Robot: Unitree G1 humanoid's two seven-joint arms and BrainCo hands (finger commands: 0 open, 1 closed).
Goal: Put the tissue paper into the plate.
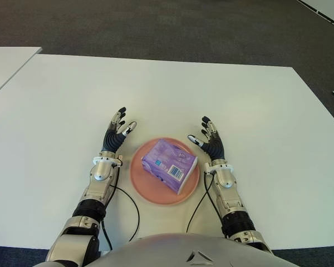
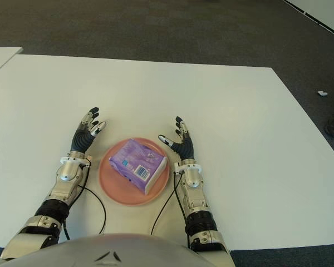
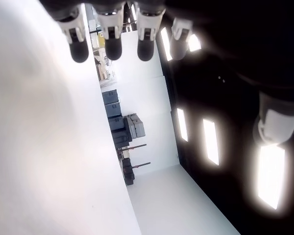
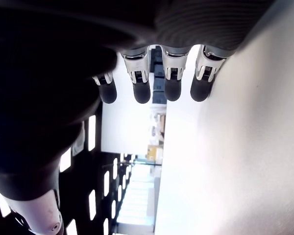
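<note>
Although both hands are empty, the tissue paper (image 1: 170, 165) is already found inside the plate (image 1: 142, 186), lying tilted across its middle, between the two hands and touching neither. The left hand (image 1: 114, 138) is seen just beside the plate's rim on one side, the right hand (image 1: 210, 142) just beside it on the other; each is held with fingers spread and relaxed, nothing grasped, which is confirmed by the straight fingertips (image 3: 110, 46) in the left wrist view and by those in the right wrist view (image 4: 172, 88).

The pack is judged to be light and soft, a wrapped block of tissues that would give under pressure; its plastic film is likely somewhat slippery. Were it to be taken up again, the two long flat faces nearest each palm would be best pinched, gently, so that the wrapper is not crushed.

Nothing else is held by the pink plate. The placing step is judged complete. The white table (image 1: 239, 100) bears only the plate and the arms' cables.
</note>
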